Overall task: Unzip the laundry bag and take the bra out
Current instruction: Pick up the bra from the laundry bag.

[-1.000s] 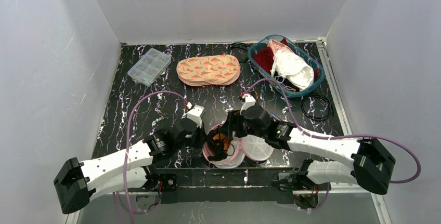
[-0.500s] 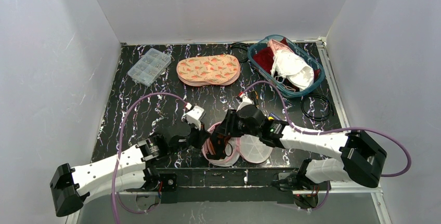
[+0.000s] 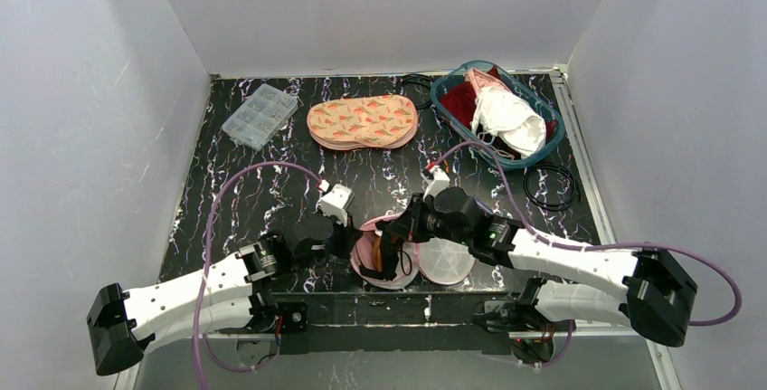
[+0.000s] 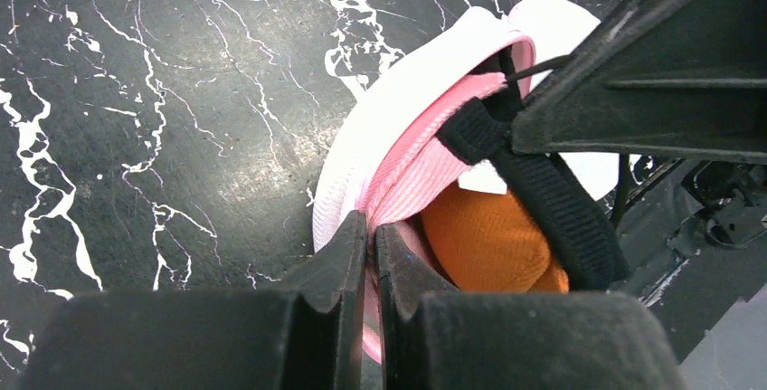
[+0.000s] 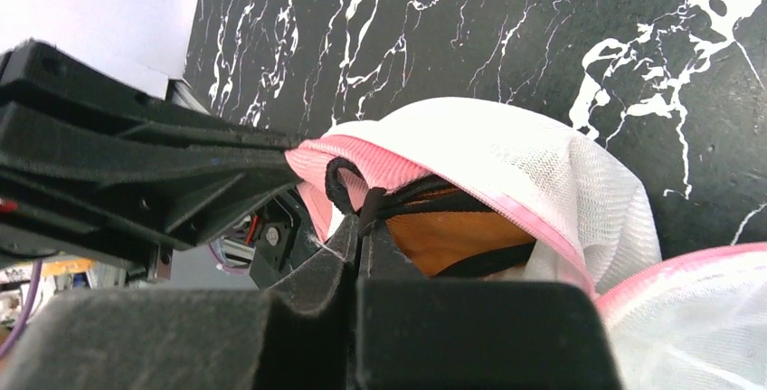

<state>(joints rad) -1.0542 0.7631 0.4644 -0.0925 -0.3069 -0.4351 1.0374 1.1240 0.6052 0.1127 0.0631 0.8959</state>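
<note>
The laundry bag (image 3: 446,261) is white mesh with a pink zip band and lies open near the table's front edge, between both arms. The bra (image 4: 479,238) sits inside it: orange cups and a black strap (image 4: 545,198). My left gripper (image 4: 371,223) is shut on the bag's pink rim (image 4: 411,168) at the left of the opening. My right gripper (image 5: 363,223) is shut on a loop of the black strap (image 5: 341,193) at the bag's mouth, with the orange cup (image 5: 445,234) just behind it. In the top view the two grippers (image 3: 348,242) (image 3: 392,238) almost meet over the opening.
Along the back stand a clear compartment box (image 3: 259,115), a flat peach patterned pouch (image 3: 362,121), and a teal basket (image 3: 442,102) holding red and white garments. Black cable rings (image 3: 550,187) lie at the right. Purple cables arch over both arms.
My right gripper has gone from open above the bag's mouth to shut on the bra's black strap, and its wrist has shifted slightly right. My left gripper still holds the rim.
</note>
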